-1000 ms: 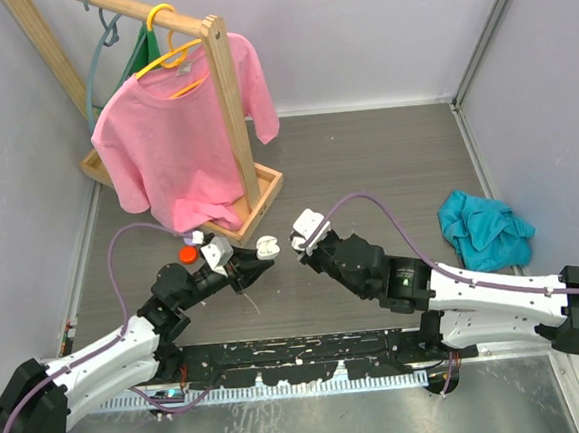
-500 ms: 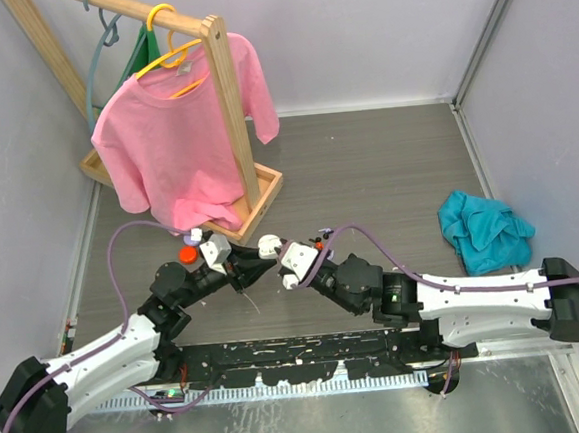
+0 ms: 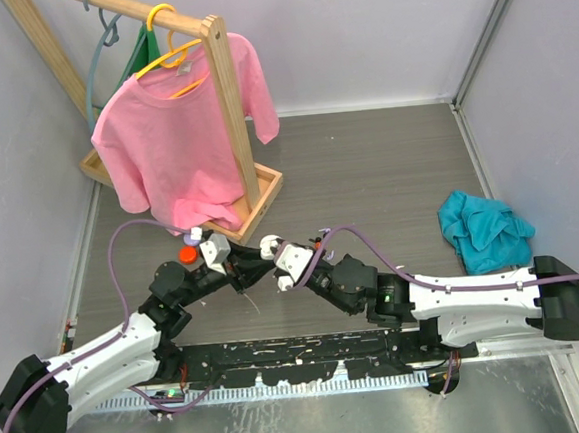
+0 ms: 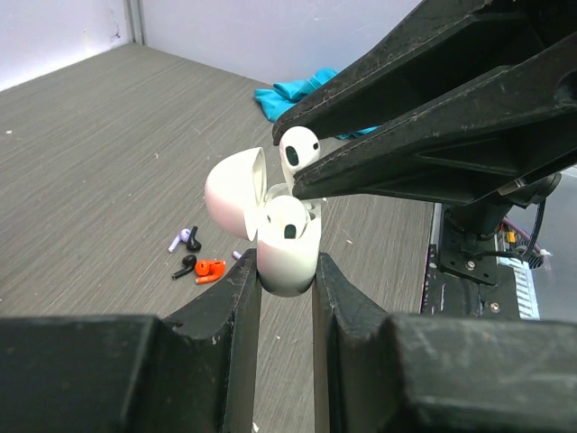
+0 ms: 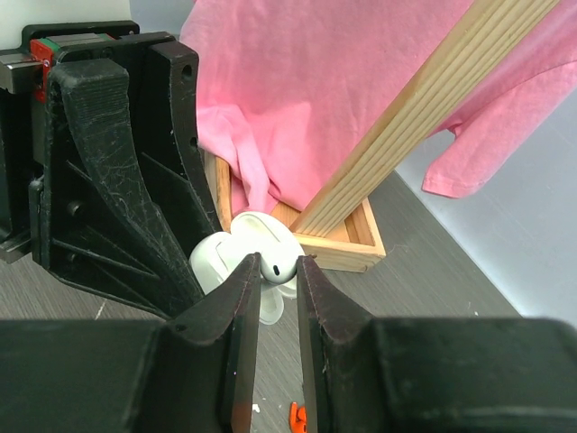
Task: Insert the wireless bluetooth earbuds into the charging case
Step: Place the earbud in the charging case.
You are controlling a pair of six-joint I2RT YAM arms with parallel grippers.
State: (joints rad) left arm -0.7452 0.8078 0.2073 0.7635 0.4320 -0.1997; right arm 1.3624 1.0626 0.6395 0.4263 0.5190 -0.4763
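My left gripper is shut on the white charging case and holds it upright above the table, lid open. One white earbud sits in the case. My right gripper is shut on a second white earbud, held just above the case's open mouth; this earbud also shows in the left wrist view. In the top view the two grippers meet at the case. Loose purple, black and orange-red earbuds lie on the table below.
A wooden rack with a pink shirt stands in a wooden tray just behind the grippers. An orange-red round piece lies left of the left gripper. A teal cloth lies at the right.
My right gripper has moved left with the white earbud, from apart from the case to right over its opening. The left gripper has kept the case almost still.
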